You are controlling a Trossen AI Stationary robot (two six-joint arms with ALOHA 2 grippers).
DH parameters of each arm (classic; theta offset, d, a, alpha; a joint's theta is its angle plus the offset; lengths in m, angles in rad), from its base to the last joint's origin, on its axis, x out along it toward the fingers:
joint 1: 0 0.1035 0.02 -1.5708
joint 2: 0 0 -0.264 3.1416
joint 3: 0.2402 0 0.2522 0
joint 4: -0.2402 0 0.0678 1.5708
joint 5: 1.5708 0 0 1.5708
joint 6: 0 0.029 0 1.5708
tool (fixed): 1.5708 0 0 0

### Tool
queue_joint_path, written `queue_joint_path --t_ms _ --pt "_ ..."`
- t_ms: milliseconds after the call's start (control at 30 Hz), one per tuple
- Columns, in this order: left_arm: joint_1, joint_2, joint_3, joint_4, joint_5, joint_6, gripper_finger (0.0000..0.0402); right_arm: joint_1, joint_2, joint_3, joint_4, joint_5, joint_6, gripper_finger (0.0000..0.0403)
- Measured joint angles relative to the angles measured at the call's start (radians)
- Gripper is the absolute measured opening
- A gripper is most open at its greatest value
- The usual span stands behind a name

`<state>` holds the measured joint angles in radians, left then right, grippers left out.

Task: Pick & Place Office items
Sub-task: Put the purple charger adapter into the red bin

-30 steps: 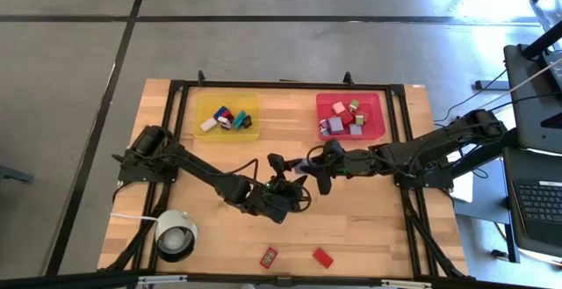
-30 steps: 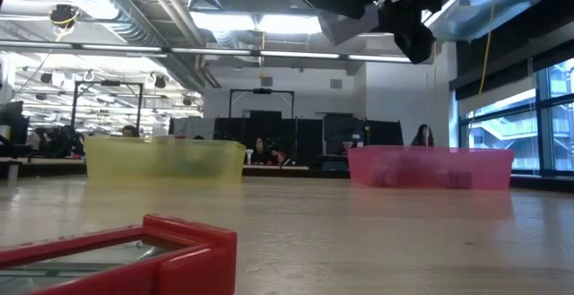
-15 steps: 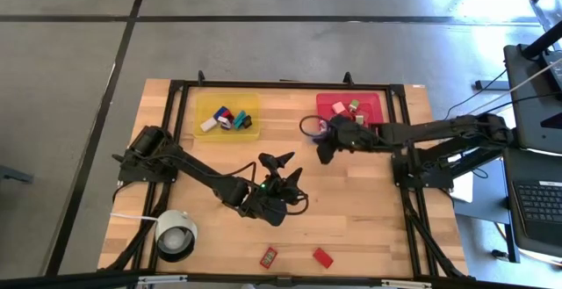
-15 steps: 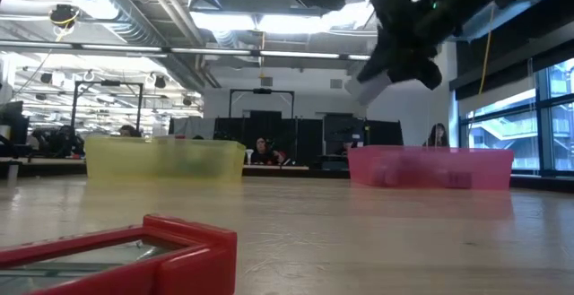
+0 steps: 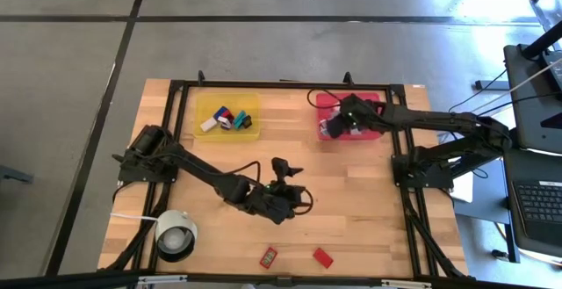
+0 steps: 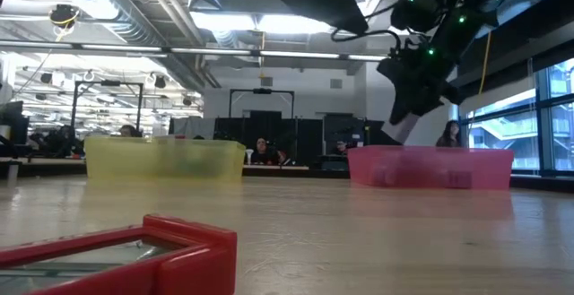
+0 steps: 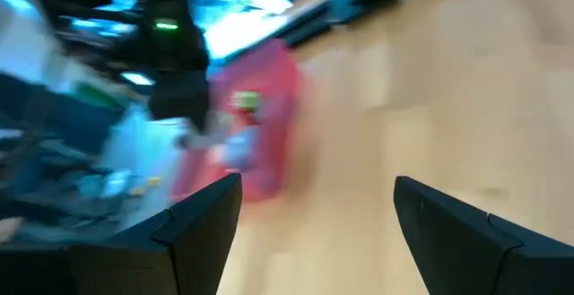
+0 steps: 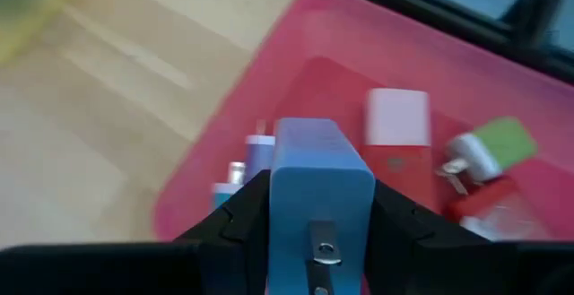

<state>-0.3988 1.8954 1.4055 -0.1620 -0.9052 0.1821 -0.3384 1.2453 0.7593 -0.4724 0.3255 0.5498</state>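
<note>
Most items already sit in my yellow tray [image 5: 226, 114] and red tray [image 5: 373, 104]. Right gripper [image 8: 320, 241], clamped on a blue block [image 8: 319, 183], hovers over the red one, upper right. Left gripper [image 5: 283, 171] gapes empty, mid-frame. Two red items [image 5: 296, 257] remain at the bottom.

Open-plan office: ceiling ducts [image 6: 134, 21], rows of desks [image 6: 54, 156].

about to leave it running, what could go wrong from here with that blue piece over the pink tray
1. The right gripper holds the blue block over the red tray's near edge; dropped now, it might bounce onto the table.
2. It could land on the items already inside and knock one out.
</note>
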Motion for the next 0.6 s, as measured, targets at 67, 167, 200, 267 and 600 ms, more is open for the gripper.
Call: queue_joint_path --t_ms 67,167,200,267,600 --pt "0.007 0.0 0.0 -0.019 0.066 -0.036 0.029 -0.019 0.0 0.0 -0.02 0.017 -0.009 0.0127" --pt "0.016 0.0 0.0 -0.023 0.094 -0.066 0.029 -0.041 0.001 0.0 -0.042 0.029 -0.011 0.0127" --pt "0.018 0.0 0.0 -0.023 0.093 -0.071 0.029 -0.045 0.004 0.0 -0.049 0.03 -0.011 0.0127" --pt "0.024 0.0 0.0 -0.024 0.092 -0.081 0.029 -0.051 0.015 0.0 -0.073 0.031 -0.014 0.0127" --pt "0.043 0.0 0.0 -0.034 0.091 -0.144 0.029 -0.057 0.124 0.0 -0.131 0.033 -0.019 0.0127"
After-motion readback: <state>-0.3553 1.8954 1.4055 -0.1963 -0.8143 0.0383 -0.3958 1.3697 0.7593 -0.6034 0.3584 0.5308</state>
